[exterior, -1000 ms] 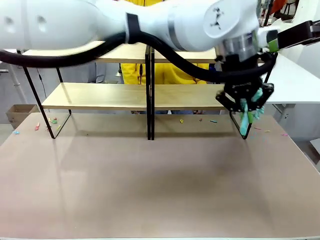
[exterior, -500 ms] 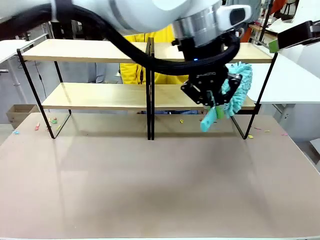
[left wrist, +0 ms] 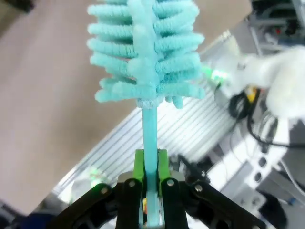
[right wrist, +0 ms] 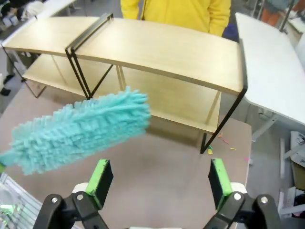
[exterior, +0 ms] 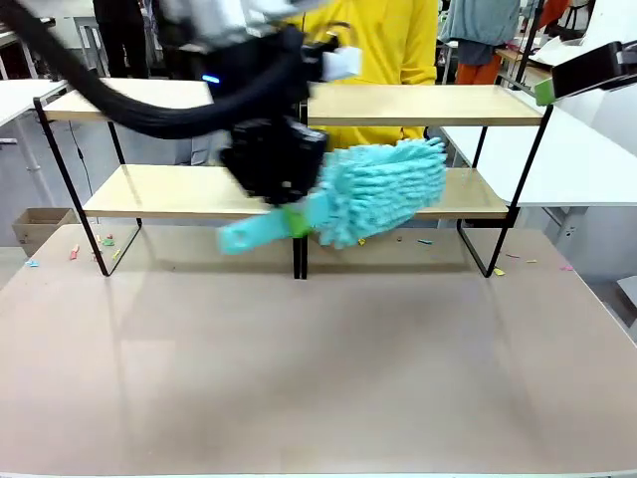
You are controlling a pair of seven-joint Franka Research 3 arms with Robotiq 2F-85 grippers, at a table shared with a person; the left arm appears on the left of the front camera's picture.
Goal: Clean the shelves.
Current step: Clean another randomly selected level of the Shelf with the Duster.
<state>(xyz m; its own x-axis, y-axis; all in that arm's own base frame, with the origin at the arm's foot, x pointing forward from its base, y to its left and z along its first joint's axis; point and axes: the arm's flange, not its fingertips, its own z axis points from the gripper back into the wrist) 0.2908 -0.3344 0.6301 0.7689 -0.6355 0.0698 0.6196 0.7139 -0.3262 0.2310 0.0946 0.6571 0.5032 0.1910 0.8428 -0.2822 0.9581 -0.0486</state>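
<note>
Two racks of shelves (exterior: 418, 105) are seen standing side by side at the far side of the brownish-pink table (exterior: 318, 368), each made up of two long light-wood boards, an upper and a lower, carried on a thin black frame, with two black posts side by side in the middle. One turquoise duster (exterior: 373, 189) is held in front of the lower boards, its fluffy head lying roughly level to the right of the posts and its flat handle pointing down to the left. The handle is pinched by the left gripper (exterior: 289, 214), which is blurred in the front view; in the left wrist view the two green pads of the left gripper (left wrist: 151, 171) are pressed against either side of the handle, with the duster head (left wrist: 145, 52) rising beyond them. One right gripper (right wrist: 159, 179) is shown in its own wrist view with its two green-padded fingers spread wide and nothing between them; beyond them the duster (right wrist: 81, 129) is seen in front of the shelves (right wrist: 157, 52). Several small coloured scraps (exterior: 105, 242) are scattered on the table near the racks' feet, too small to be counted exactly. One person in a yellow top (exterior: 383, 40) is standing behind the racks.
</note>
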